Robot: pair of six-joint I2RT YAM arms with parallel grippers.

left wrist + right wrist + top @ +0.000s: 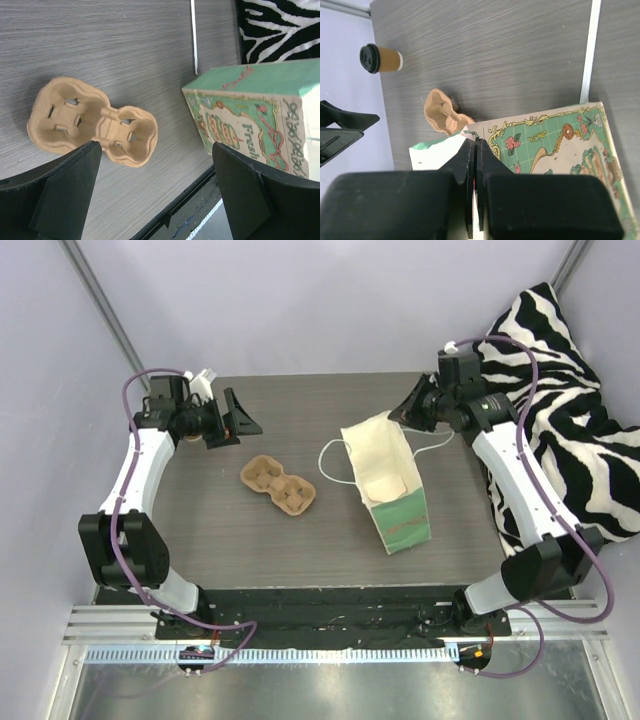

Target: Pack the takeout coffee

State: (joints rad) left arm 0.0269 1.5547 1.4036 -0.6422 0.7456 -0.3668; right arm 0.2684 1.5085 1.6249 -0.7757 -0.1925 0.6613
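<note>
The takeout coffee, a tan cup with a black lid, stands near the table's far left edge; it shows clearly only in the right wrist view. The mint-green bag sits right of centre with its mouth open; it also shows in the left wrist view and the right wrist view. My right gripper is shut on the bag's upper rim, its fingertips pinching the paper edge. My left gripper is open and empty above the table's back left, its jaws wide apart.
The brown pulp two-cup carrier lies empty on the table between the left gripper and the bag, also in the left wrist view. A zebra-striped cloth is heaped beyond the table's right edge. The bag's white string handles lie loose.
</note>
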